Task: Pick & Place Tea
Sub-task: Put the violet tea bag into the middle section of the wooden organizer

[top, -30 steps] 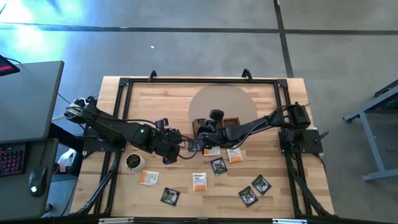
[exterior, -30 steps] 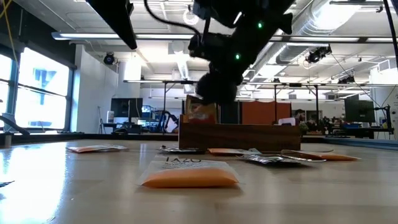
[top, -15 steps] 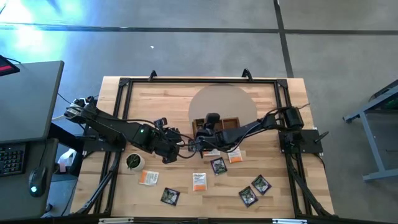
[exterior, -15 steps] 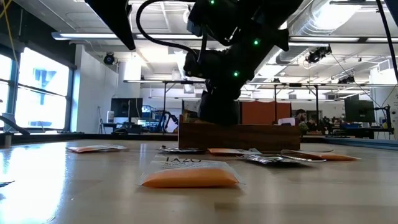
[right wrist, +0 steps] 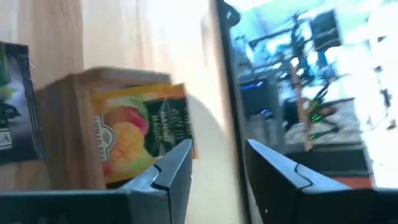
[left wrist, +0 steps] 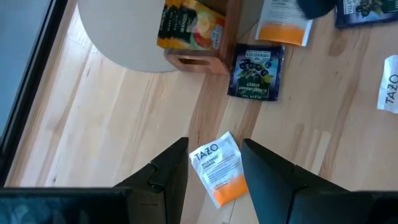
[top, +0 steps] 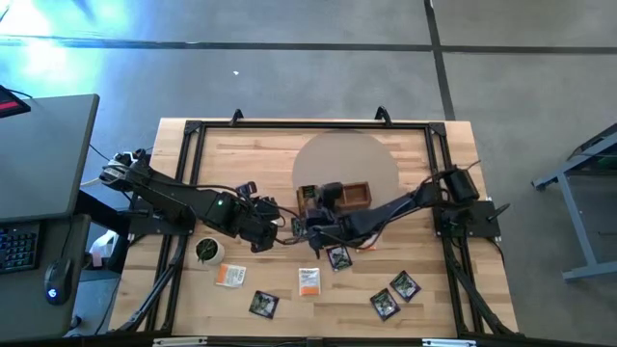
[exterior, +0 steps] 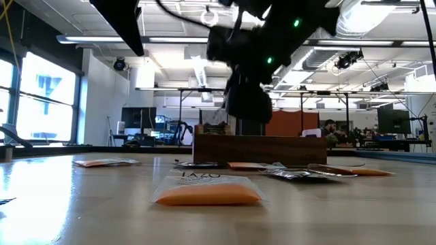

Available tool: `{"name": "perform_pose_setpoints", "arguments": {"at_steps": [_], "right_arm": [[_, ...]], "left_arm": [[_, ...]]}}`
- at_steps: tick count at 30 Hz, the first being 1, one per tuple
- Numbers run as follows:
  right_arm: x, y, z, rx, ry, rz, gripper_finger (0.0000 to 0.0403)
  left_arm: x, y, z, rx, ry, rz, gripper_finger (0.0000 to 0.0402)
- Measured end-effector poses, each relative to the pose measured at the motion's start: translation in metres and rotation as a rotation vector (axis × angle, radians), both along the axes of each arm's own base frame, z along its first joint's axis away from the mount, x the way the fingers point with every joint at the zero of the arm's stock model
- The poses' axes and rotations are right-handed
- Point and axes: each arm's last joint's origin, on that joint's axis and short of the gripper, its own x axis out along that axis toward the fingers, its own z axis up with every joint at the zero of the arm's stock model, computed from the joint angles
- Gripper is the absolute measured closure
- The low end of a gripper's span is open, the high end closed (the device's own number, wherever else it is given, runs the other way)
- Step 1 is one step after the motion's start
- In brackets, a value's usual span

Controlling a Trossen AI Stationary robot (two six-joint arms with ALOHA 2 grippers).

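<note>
The wooden tray (top: 355,196) stands mid-table, and a yellow-orange tea packet (right wrist: 140,134) stands on edge in its left compartment. My right gripper (right wrist: 214,165) is open and holds nothing, just above the tray's left part (exterior: 246,112). My left gripper (left wrist: 214,168) is open and high over the table, left of the tray. Its fingers are well above a white-and-orange tea packet (left wrist: 217,169) lying flat, and I see no touch. Other tea packets lie flat toward the near edge, among them a white-and-orange one (top: 308,281) and a black one (top: 337,257).
A small round potted plant (top: 207,251) stands near the left arm. A black packet (left wrist: 255,71) lies by the tray's corner. More packets (top: 262,304) (top: 393,294) are scattered along the near side. A pale round mat (top: 347,154) lies behind the tray, with bare wood beyond it.
My right gripper dipped into the tray's left compartment with the yellow-orange packet. It has let go, risen and drawn back a little toward the near edge. The packet now stands in the tray.
</note>
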Motion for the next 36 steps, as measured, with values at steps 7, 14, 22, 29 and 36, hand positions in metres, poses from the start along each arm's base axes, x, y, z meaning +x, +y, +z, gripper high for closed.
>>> {"name": "perform_pose_setpoints", "arguments": {"at_steps": [7,14,22,29,36], "right_arm": [[-0.017,0.019,0.036,0.033,-0.101,0.028,0.025],[-0.048,0.028,0.06,0.356,-0.165,0.008,0.0267],[-0.076,0.039,0.051,0.545,-0.075,-0.146,0.0296],[-0.084,0.06,0.048,0.676,-0.047,-0.122,0.0303],[-0.075,0.078,0.051,0.878,-0.133,-0.059,0.0295]], "left_arm": [[-0.003,0.001,-0.001,-0.001,0.023,0.012,0.0257],[-0.02,0.001,0.013,-0.031,0.025,-0.034,0.0257],[-0.055,-0.001,0.015,-0.095,-0.12,-0.087,0.0257],[-0.065,0.004,-0.019,-0.191,-0.284,-0.092,0.0257],[-0.057,0.001,-0.061,-0.242,-0.289,-0.201,0.0257]]}}
